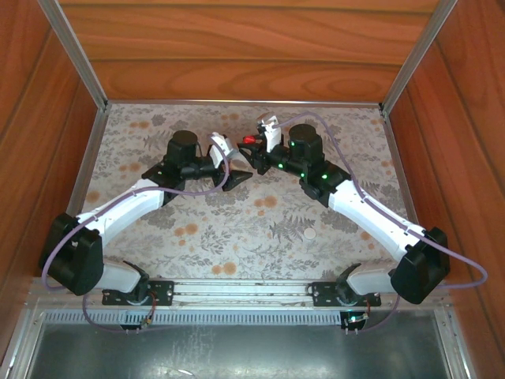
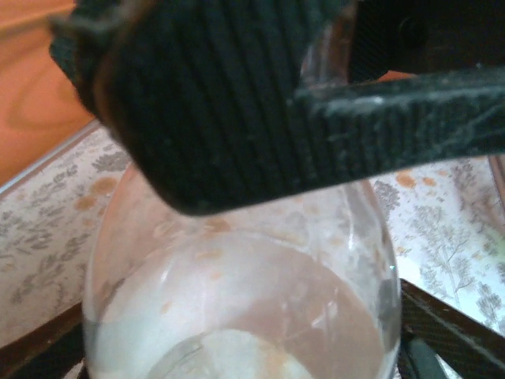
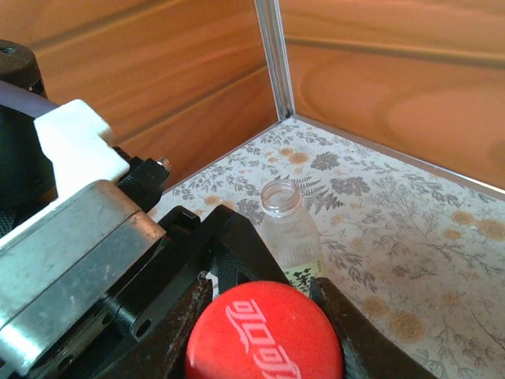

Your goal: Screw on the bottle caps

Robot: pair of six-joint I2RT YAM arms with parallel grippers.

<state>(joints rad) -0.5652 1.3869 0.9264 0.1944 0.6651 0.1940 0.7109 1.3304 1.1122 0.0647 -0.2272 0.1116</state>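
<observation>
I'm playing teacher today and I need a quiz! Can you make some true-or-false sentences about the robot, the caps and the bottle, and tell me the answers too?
1. The right gripper is pinching a red cap. True.
2. The bottle beyond that cap already has a cap on. False: its mouth is open, with nothing on top.
3. A white cap is lying on the table. True.
4. The tabletop is plain blue. False: it is pale with a print of flowers and leaves.
5. The red cap has nothing written on it. False: it has white lettering across its top.
</observation>
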